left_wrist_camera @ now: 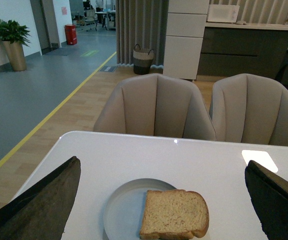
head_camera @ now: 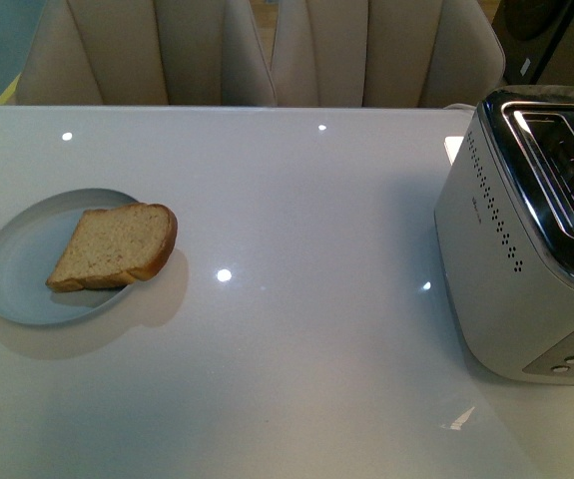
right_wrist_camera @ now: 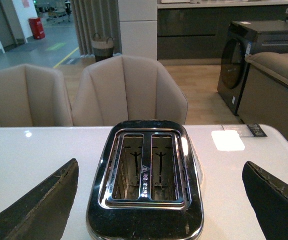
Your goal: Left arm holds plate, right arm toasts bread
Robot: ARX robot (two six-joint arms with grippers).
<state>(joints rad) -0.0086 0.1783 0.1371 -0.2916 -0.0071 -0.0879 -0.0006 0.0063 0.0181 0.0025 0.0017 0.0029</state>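
My left gripper (left_wrist_camera: 162, 161) is spread wide and holds nothing. The plate (left_wrist_camera: 119, 210) lies on the white table (left_wrist_camera: 133, 150) between its fingers, and the bread (left_wrist_camera: 175, 214) rests on the plate, toward the right-hand finger and overhanging the rim. My right gripper (right_wrist_camera: 160, 162) is also wide open and empty, with the toaster (right_wrist_camera: 145, 210) centred between its fingers.
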